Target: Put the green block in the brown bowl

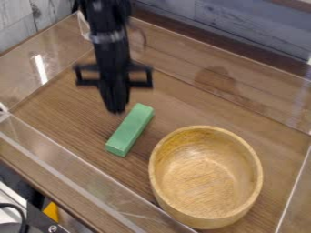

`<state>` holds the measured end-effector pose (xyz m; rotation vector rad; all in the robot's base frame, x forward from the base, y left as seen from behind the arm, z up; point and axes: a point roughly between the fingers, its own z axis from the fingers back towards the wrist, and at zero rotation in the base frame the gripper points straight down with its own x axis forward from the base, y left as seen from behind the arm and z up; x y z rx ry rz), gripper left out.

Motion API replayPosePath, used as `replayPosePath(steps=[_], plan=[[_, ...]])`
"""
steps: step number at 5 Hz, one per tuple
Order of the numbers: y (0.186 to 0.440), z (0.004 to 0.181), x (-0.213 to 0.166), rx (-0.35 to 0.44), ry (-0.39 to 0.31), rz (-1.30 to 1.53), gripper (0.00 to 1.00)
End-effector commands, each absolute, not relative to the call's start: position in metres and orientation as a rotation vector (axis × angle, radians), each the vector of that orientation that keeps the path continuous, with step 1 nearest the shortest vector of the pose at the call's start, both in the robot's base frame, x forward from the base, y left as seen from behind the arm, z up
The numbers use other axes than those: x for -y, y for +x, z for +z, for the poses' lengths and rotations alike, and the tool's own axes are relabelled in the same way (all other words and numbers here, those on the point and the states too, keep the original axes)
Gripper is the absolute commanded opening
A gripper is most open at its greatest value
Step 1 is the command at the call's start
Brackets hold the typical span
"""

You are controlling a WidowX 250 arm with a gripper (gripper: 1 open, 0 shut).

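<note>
End effector (115,106) hung closed and empty above desk (219,86). Green block (130,129) lay flat below it, just left of brown bowl (206,175), not touching.

Can't really make out the gripper (116,106) fingertips, all smeared by motion blur, with the arm (107,27) chopped off by the top edge and the bowl (206,176) fully in view at the lower right.
</note>
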<state>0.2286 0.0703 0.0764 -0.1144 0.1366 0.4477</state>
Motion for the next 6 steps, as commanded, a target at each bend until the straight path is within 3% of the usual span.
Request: replayPosePath(steps=[1, 4, 6], plan=[[0.234, 0.088, -0.070, -0.075, -0.101, 0.362, 1.00], [0.242, 0.089, -0.057, -0.079, -0.085, 0.201, 1.00], [0.246, 0.040, -0.057, -0.087, -0.071, 0.143, 1.00]])
